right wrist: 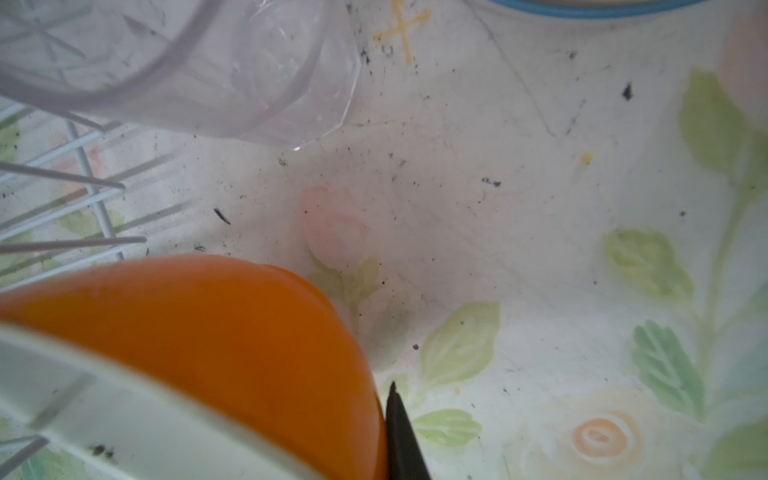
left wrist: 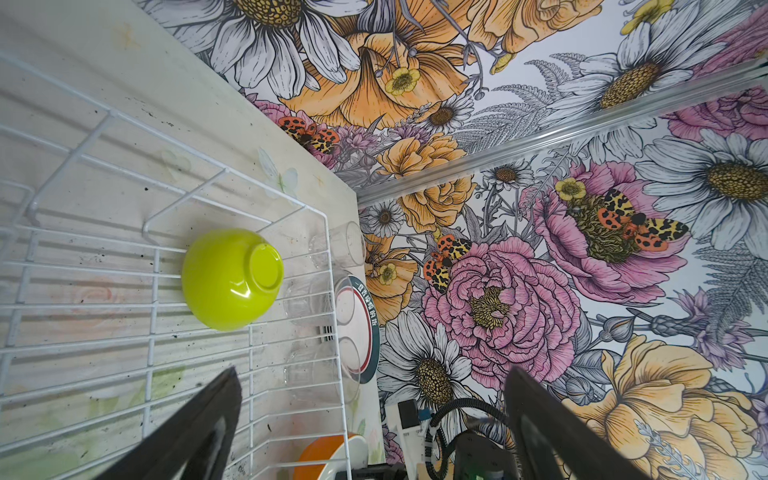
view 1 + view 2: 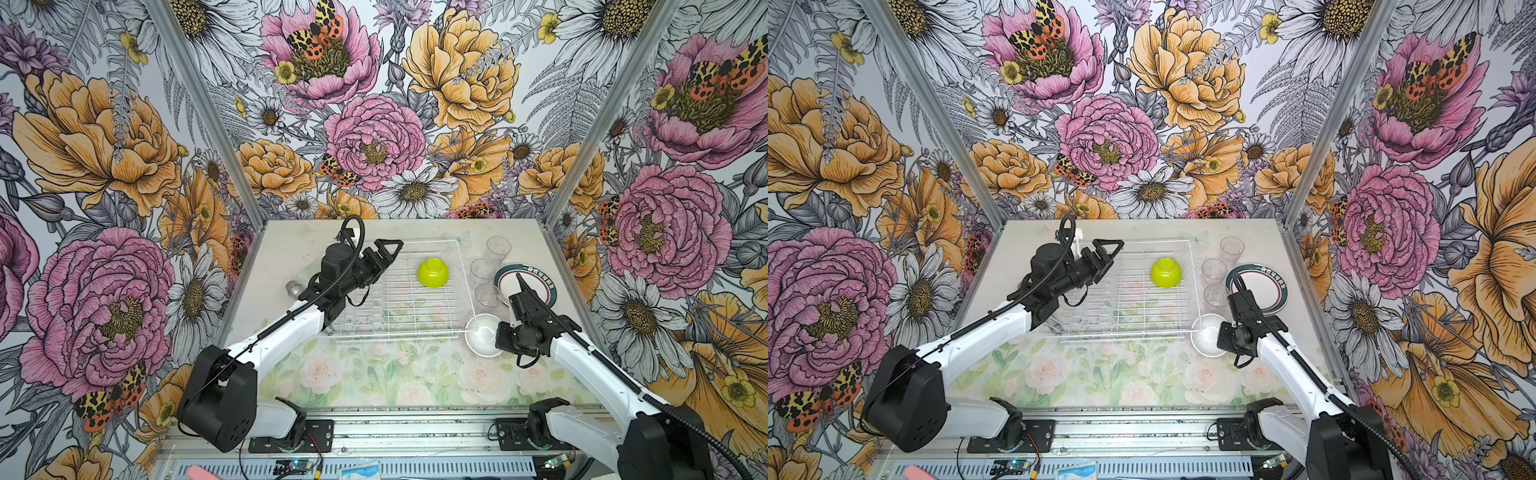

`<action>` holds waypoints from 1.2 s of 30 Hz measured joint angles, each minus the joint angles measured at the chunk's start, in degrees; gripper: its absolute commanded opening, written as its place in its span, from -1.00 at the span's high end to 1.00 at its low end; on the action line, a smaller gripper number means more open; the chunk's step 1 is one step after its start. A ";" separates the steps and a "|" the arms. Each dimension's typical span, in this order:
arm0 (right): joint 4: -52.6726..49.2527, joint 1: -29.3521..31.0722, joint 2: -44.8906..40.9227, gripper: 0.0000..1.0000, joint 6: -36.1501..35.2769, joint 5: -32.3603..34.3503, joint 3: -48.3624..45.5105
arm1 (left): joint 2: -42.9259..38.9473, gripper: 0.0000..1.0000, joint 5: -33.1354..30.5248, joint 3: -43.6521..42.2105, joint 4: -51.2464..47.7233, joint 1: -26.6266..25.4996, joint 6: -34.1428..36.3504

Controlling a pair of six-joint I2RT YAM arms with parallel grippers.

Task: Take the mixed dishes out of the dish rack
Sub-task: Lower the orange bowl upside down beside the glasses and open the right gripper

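The white wire dish rack (image 3: 409,328) (image 3: 1133,332) holds only a lime-green bowl (image 3: 432,272) (image 2: 232,278), upside down near its far right. My left gripper (image 3: 391,250) (image 2: 374,386) hovers open and empty over the rack's far-left part. Right of the rack on the table stand three clear tumblers (image 3: 482,270) (image 1: 208,62), a dark-rimmed plate (image 3: 542,286) (image 2: 368,324) and an orange bowl (image 3: 484,334) (image 1: 208,332) with a white inside. My right gripper (image 3: 519,277) (image 1: 392,388) is shut, its tip beside the orange bowl's outer wall, nothing seen between its fingers.
A grey metal cylinder (image 3: 294,289) stands left of the rack behind my left arm. The patterned walls close in on three sides. A flowered mat (image 3: 395,370) covers the table's front between the rack and the arm bases.
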 measured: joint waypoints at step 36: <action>1.53 -0.02 -10.67 -0.54 1.60 9.55 0.15 | -1.88 -0.97 0.79 0.20 -10.67 1.84 6.32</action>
